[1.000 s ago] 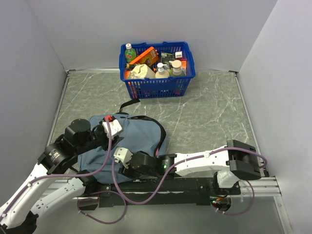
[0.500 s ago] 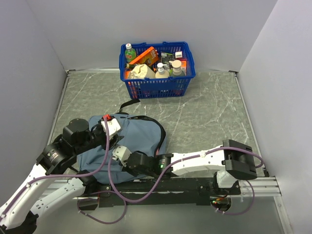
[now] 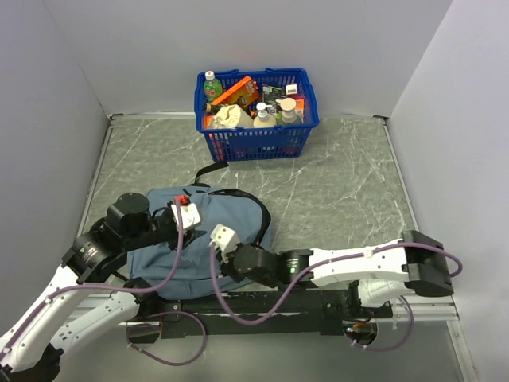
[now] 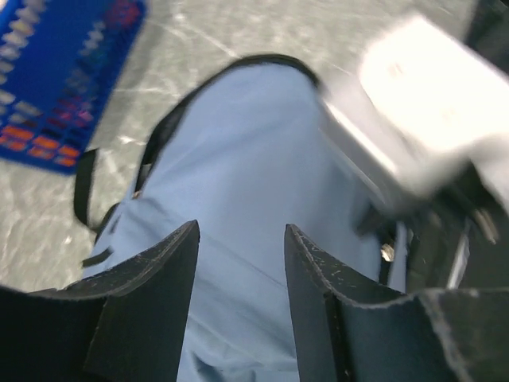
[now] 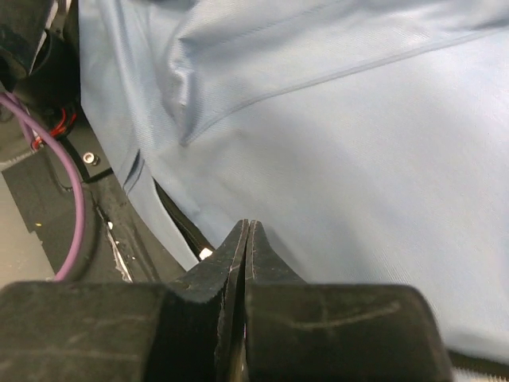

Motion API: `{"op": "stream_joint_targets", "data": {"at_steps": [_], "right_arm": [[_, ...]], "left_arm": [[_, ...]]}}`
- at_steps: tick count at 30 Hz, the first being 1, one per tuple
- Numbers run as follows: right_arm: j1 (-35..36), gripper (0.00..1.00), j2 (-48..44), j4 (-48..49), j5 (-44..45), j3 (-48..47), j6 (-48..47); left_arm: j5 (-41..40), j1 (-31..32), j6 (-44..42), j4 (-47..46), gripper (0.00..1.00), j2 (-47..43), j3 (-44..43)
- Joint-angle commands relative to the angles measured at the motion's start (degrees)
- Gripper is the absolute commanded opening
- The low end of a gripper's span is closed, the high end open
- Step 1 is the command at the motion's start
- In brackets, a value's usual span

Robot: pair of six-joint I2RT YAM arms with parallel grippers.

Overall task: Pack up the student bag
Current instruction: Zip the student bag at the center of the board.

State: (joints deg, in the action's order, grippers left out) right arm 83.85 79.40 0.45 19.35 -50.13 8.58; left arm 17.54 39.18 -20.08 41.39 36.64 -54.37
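The student bag [image 3: 227, 219], grey-blue with black straps, lies flat at the near left of the table. In the left wrist view my left gripper [image 4: 241, 231] hangs open just above the bag's fabric [image 4: 246, 159], nothing between its fingers. My right gripper [image 5: 248, 229] is shut, its tips pressed together over the bag's fabric [image 5: 358, 159] near the bag's near edge, where a dark zip line [image 5: 179, 223] runs. No fabric shows between its jaws. From above, both wrists crowd over the bag.
A blue plastic basket [image 3: 256, 143] full of bottles and packets stands at the back middle. A black strap [image 3: 208, 169] trails from the bag toward it. Grey walls close in left and right. The arms' mounting rail [image 3: 318, 302] and purple cables run along the near edge.
My right gripper has gone from open to shut and its arm has drawn back to the right along the bag's near edge. The left gripper has stayed open over the bag.
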Motion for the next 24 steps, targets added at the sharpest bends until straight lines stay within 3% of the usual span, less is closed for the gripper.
{"op": "stream_joint_targets", "data": {"at_steps": [1, 6, 11, 19, 24], "right_arm": [[-0.6, 0.0, -4.3, 1.9, 3.8, 2.5, 3.8], [-0.6, 0.0, -7.8, 2.7, 7.1, 5.5, 6.9], [-0.6, 0.0, -10.5, 2.8, 8.8, 6.1, 8.6], [-1.4, 0.0, -14.3, 3.0, 11.0, 6.2, 9.0], [-1.9, 0.0, -15.2, 2.1, 11.4, 7.6, 10.5]], "left_arm": [[11.8, -0.1, -7.8, 5.4, 0.51, 0.4, 1.5], [17.0, -0.2, -16.7, 10.3, 0.42, 1.5, 4.4], [22.5, 0.5, -25.5, 14.2, 0.41, 6.2, 6.5], [20.3, 9.7, -24.1, 10.5, 0.41, 12.2, 8.9], [20.6, 11.4, -21.0, 6.6, 0.41, 13.5, 9.5]]}}
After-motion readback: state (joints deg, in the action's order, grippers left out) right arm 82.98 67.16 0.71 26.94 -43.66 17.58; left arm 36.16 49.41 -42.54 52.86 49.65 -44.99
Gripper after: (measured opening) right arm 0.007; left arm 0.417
